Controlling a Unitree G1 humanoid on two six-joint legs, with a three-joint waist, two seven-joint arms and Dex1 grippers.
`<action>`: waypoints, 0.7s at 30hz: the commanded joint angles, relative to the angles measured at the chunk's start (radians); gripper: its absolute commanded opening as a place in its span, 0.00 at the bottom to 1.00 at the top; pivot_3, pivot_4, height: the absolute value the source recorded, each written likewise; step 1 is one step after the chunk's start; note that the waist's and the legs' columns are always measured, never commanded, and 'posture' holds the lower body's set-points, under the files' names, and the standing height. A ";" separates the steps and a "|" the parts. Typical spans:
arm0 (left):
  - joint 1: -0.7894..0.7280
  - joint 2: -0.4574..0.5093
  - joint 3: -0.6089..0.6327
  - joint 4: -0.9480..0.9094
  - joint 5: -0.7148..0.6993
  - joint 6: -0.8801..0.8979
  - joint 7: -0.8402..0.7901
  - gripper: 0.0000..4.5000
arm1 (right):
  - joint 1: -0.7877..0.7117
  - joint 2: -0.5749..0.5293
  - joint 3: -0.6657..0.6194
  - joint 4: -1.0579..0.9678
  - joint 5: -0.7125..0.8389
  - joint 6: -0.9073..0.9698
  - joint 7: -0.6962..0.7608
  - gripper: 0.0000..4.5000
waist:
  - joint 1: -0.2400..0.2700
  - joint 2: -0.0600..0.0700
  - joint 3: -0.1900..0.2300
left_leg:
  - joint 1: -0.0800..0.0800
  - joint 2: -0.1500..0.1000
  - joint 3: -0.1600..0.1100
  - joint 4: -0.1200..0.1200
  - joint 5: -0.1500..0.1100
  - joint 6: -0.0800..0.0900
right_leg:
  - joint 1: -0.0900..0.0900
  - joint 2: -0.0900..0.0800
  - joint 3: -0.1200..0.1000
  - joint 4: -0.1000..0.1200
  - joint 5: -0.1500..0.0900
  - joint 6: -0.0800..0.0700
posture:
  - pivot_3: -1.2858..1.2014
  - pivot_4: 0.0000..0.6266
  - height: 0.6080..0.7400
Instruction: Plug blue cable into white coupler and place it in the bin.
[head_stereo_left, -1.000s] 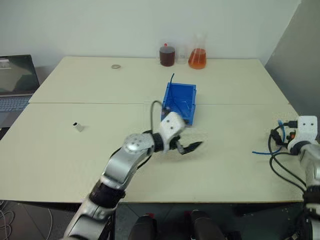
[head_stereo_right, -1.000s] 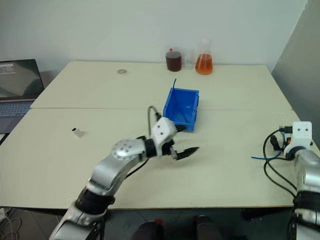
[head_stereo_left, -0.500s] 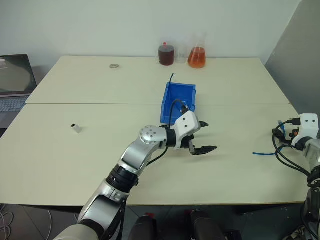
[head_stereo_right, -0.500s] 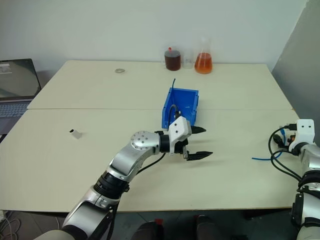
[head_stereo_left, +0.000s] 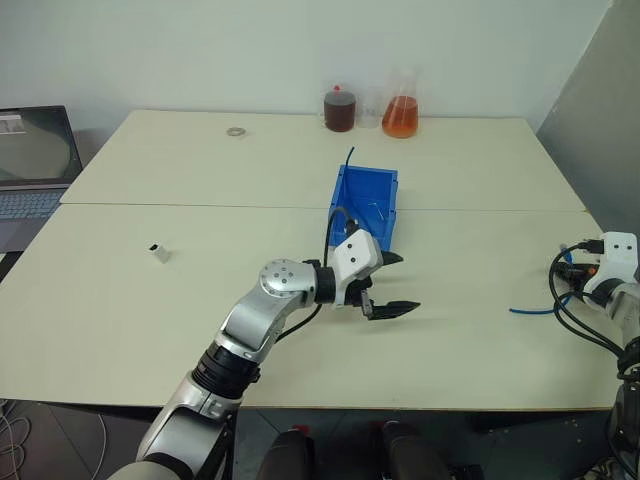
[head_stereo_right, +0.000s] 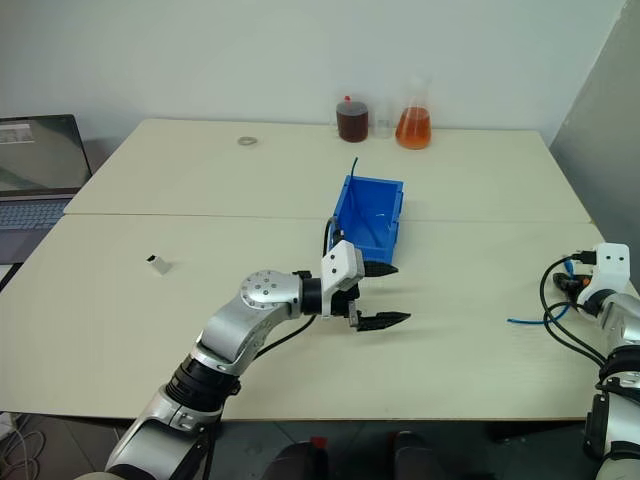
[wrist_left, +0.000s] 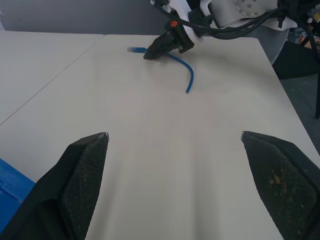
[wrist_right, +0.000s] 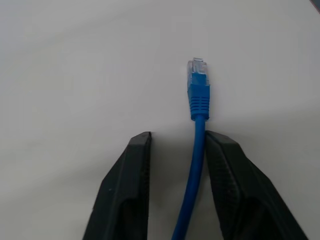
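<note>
1. Far left, a laptop (head_stereo_left: 30, 165) sits open beside the table (head_stereo_left: 200, 320).
2. The white coupler (head_stereo_left: 158, 252) lies alone on the left half of the table, well apart from both arms.
3. The left arm reaches across the middle, its forearm roughly level and its hand turned toward the right side. The left gripper (head_stereo_left: 392, 283) hangs just above the tabletop with its black fingers spread wide and nothing between them.
4. Just behind that gripper stands the blue bin (head_stereo_left: 366, 205).
5. At the back edge are a dark jar (head_stereo_left: 339, 110) and an orange flask (head_stereo_left: 400, 115).
6. At the right edge, the right gripper (wrist_left: 161, 47) is low over the table at the blue cable (head_stereo_left: 535, 308).
7. The left wrist camera looks over the bare table to the right gripper's dark tip resting on the cable near its plug.
8. The right wrist camera shows the cable running between the fingers (wrist_right: 125, 190), against one and clear of the other; they stand narrow, not yet clamped, with the plug (wrist_right: 198, 85) lying just past the tips.
</note>
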 joint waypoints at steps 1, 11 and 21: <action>0.023 0.024 0.027 -0.073 -0.017 -0.007 -0.008 1.00 | 0.030 0.000 -0.023 -0.034 0.022 0.025 -0.021 0.17 | 0.000 0.000 0.000 | 0.000 0.000 0.000 0.000 0.000 0.000 | 0.000 0.000 0.000 0.000 0.000 0.000 | 0.52 0.24 1.00; 0.133 0.109 0.071 -0.212 -0.029 0.022 0.019 1.00 | 0.260 -0.047 0.064 -0.424 0.009 0.014 0.116 0.01 | 0.001 0.001 0.000 | 0.000 0.001 -0.004 0.000 0.000 0.000 | 0.000 -0.001 -0.001 0.000 0.000 0.000 | 0.52 0.24 1.00; 0.683 0.157 0.415 -0.653 -0.112 0.186 0.294 1.00 | 0.250 -0.031 0.328 -0.996 0.108 0.061 0.459 0.01 | -0.038 0.004 0.000 | 0.004 0.006 -0.008 -0.002 0.000 0.000 | 0.000 0.000 0.002 0.002 -0.003 0.004 | 0.52 0.24 1.00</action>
